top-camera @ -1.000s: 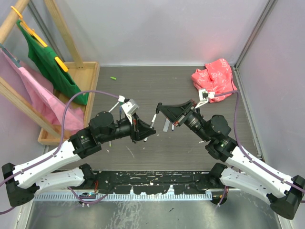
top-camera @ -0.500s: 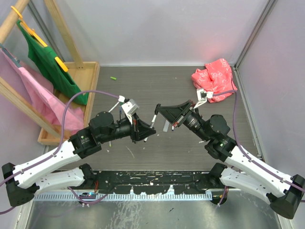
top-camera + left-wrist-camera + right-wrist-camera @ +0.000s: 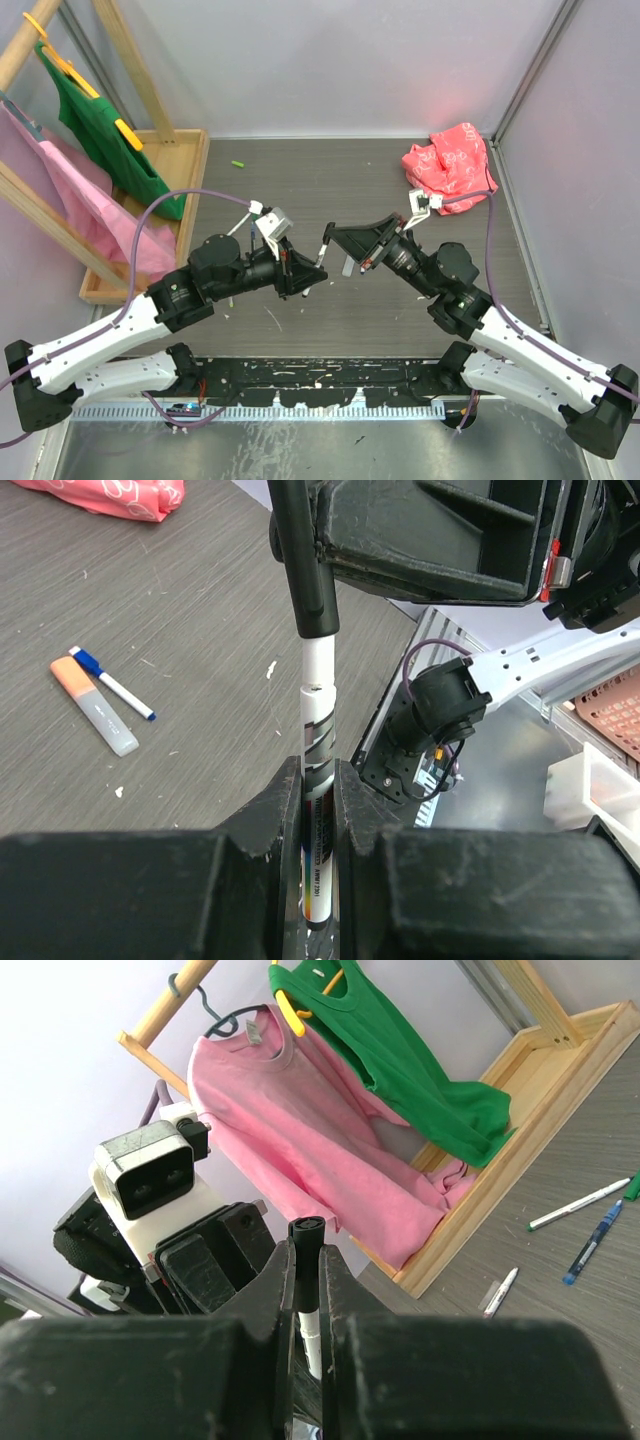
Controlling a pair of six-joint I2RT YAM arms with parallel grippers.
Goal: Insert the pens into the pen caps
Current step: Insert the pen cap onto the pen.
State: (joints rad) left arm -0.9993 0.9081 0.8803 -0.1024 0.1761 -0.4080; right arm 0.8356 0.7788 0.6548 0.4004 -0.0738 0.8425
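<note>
Left gripper (image 3: 316,773): clamped on the printed barrel of a white pen (image 3: 318,730), which points toward the other arm.
Right gripper (image 3: 305,1262): pinched tight on a black cap (image 3: 303,560).
Pen and cap: meeting in the air above the counter (image 3: 300,190); the pen's narrow white neck enters the cap's mouth, with part of it bare.
On the counter: an orange highlighter (image 3: 95,705) and a blue pen (image 3: 112,683), side by side.
Far end: a green cap (image 3: 238,163) and a pink bag (image 3: 450,165).
</note>
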